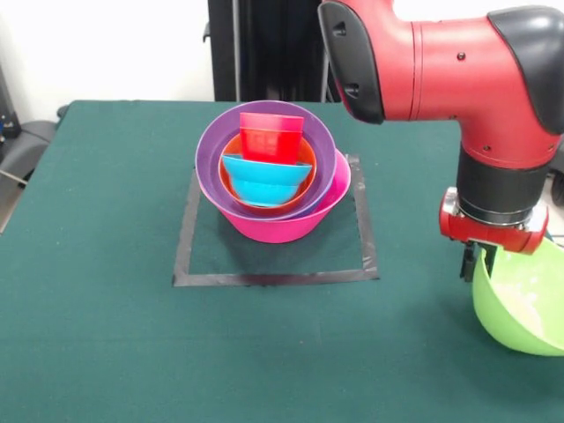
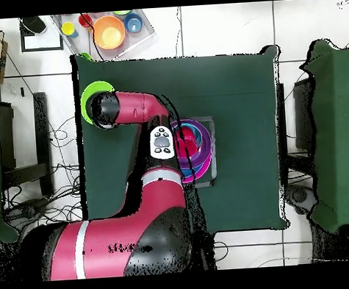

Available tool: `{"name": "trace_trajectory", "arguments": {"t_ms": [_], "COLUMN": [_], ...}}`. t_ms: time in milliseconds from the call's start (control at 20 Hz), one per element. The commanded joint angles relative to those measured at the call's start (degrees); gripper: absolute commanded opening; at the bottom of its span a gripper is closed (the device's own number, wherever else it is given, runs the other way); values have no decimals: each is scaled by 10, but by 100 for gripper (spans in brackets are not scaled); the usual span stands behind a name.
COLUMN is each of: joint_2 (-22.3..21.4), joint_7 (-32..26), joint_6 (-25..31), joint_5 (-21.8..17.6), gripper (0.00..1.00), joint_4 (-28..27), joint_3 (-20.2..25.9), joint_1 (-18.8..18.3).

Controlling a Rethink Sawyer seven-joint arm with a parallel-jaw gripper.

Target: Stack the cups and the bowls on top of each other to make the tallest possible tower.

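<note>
The tower stands in the middle of the table: a large pink bowl [image 1: 282,225] as base, then a purple bowl [image 1: 211,145], an orange bowl [image 1: 231,183], a blue bowl [image 1: 264,181] and a red cup [image 1: 269,137] on top. It also shows in the overhead view [image 2: 196,145], partly under the arm. My gripper [image 1: 477,261] is at the right edge of the front view, shut on the rim of the large lime green bowl [image 1: 520,304], which hangs tilted. In the overhead view the lime green bowl [image 2: 88,94] peeks out from under the wrist.
A black tape square [image 1: 273,278] marks the cloth around the tower. Off the table, a tray [image 2: 147,36] holds an orange bowl [image 2: 109,32], a blue bowl [image 2: 133,22] and other small coloured pieces. The lime green bowl is near the table's edge.
</note>
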Motion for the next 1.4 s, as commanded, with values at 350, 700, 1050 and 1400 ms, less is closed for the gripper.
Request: {"name": "trace_trajectory", "arguments": {"t_ms": [350, 700, 1050, 1400], "joint_2": [-93, -159, -253, -400], "joint_7": [44, 4, -50, -84], "joint_6": [109, 161, 176, 191], "joint_5": [34, 49, 97, 177], "gripper": [0, 0, 0, 0], "joint_4": [107, 150, 243, 374], "joint_3": [53, 82, 137, 167], "joint_1": [-29, -62, -113, -152]}}
